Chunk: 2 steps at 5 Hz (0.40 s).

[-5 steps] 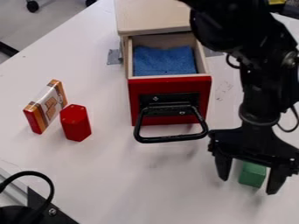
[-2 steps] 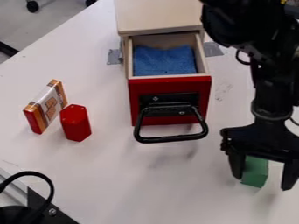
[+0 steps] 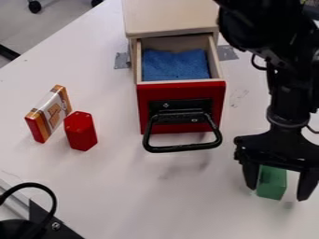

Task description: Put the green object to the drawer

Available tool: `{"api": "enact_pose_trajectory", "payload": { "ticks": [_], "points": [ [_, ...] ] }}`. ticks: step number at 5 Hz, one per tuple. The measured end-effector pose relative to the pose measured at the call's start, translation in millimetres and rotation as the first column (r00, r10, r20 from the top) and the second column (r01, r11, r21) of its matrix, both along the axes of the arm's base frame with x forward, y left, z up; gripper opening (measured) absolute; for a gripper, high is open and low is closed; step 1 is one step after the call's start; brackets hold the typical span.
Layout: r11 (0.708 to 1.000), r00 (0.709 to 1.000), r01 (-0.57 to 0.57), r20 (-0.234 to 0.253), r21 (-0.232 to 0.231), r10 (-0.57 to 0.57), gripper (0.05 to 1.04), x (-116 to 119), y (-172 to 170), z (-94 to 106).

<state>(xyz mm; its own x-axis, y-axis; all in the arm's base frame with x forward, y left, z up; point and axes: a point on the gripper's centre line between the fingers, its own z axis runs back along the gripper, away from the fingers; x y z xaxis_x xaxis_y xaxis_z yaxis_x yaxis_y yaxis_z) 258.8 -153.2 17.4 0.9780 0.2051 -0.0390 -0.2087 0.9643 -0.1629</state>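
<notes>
The black gripper (image 3: 278, 192) hangs at the lower right, its two fingers apart. A green block (image 3: 272, 182) stands on the table between them, closer to the left finger, with a gap on its right side; whether it touches the left finger is hidden. To the upper left of the gripper, the red-fronted wooden drawer (image 3: 181, 83) is pulled out, with a blue cloth lying inside and a black handle at its front.
A red hexagonal block (image 3: 81, 131) and a small red, white and orange box (image 3: 48, 114) stand on the white table (image 3: 118, 186) at left. The drawer's black handle (image 3: 183, 148) juts forward. A black cable and bracket occupy the lower left corner.
Over the last second the gripper has shifted right relative to the green block, so its left finger now stands nearer the block. The block has turned slightly. The fingers remain apart.
</notes>
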Motion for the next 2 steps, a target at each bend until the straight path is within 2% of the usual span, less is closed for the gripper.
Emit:
{"api": "enact_pose_trajectory", "payload": {
  "ticks": [1,2],
  "points": [
    [1.000,1.000,-0.009,0.008,0.005,0.009,1.000,6.3,1.9,1.3],
    [0.999,1.000,-0.024,-0.006,0.022,0.024,0.973,6.7,7.0,-2.8]
  ]
}}
